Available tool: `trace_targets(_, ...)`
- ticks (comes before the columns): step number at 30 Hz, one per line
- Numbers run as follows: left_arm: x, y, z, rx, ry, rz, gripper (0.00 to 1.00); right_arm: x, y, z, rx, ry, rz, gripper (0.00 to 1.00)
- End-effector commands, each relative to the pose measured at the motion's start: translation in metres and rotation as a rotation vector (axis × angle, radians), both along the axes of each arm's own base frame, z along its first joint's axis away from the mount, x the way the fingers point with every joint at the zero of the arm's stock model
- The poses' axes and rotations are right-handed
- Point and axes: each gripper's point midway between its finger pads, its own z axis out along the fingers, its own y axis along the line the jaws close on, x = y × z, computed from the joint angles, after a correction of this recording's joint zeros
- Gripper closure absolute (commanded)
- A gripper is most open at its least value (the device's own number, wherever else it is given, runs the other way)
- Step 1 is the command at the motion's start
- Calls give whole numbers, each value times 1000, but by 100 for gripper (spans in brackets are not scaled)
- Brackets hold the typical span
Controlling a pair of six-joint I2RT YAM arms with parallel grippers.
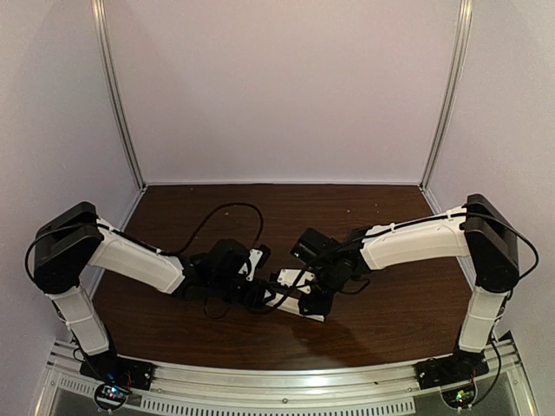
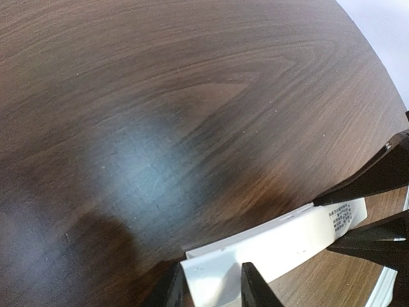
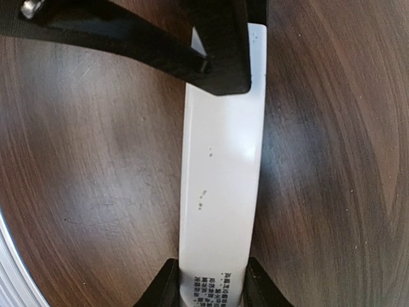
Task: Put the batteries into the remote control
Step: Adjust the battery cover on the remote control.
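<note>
The remote control (image 1: 293, 279) is a slim white bar held just above the table between both arms. My left gripper (image 1: 264, 295) is shut on one end of it; the left wrist view shows that end (image 2: 275, 246) between my left gripper's (image 2: 211, 293) jaws. My right gripper (image 1: 314, 293) is shut on the other end, which carries small printed text. The right wrist view shows the bar (image 3: 220, 160) running away from my right gripper (image 3: 208, 286) to the left gripper's black fingers (image 3: 220, 57). The blue and orange batteries are out of view.
The dark wooden table (image 1: 390, 303) is bounded by white walls with metal posts at the back corners and a metal rail (image 1: 286, 381) along the near edge. A black cable (image 1: 230, 208) loops over the table behind the left arm.
</note>
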Motion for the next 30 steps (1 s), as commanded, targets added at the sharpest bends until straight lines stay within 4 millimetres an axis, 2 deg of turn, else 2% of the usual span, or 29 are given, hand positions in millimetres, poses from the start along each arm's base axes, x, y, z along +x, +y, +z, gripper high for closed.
trace_targets(1,-11,-1,-13,50,18,-29,66,0,-1,-4,-12,-9,4,67)
trace_targets(8,-2,16,-11,84,1,46,65,-1,-3,-5,-20,-8,3,69)
trace_targets(16,7,26,-2,122,-39,90,58,-1,-3,-6,-22,-4,2,70)
trace_targets(22,13,40,6,112,-62,133,62,-1,-3,-6,-24,-3,1,70)
trace_targets(30,15,44,-2,159,-60,132,64,-2,-3,-7,-23,3,2,70)
